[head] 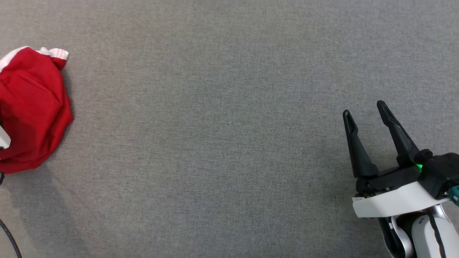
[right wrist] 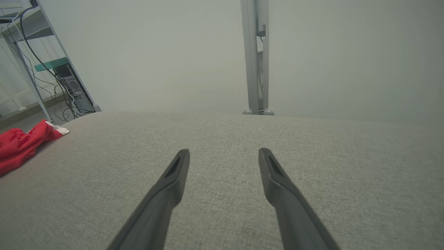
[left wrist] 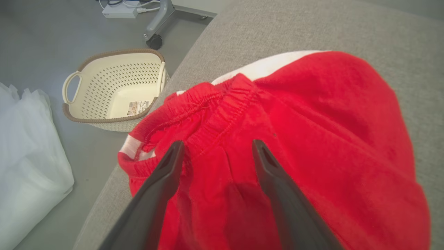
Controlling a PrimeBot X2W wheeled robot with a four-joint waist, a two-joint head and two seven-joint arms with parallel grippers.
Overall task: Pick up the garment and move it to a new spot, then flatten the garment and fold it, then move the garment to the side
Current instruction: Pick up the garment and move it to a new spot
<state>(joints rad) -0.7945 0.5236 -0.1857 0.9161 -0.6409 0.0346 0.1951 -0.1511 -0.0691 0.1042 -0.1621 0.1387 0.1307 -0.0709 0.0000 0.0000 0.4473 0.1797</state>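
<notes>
A grey fabric-covered table (head: 229,143) spreads across the head view. In the right wrist view a pale wall rises beyond its far edge, with a grey upright post (right wrist: 256,55) and, to the left, a metal rack (right wrist: 52,69) hung with dark cables. Beside the table, in the left wrist view, is a grey floor (left wrist: 41,41) with a heap of white sheeting (left wrist: 27,156) and the wheeled foot of a stand (left wrist: 158,24).

The garment (head: 32,107), red with white trim and an elastic waistband, lies crumpled at the far left of the table, close to its edge.

The right gripper (head: 363,108) sits low at the right, well apart from the garment, fingers spread wide over bare cloth and holding nothing. The left gripper (left wrist: 218,143) points down at the waistband with its fingers apart, one on each side of a fold; whether they touch the cloth I cannot tell.

A cream perforated basket (left wrist: 104,121) with a brown rim stands on the floor just beside the table. Inside it only a label (left wrist: 138,106) on the bottom is visible.
</notes>
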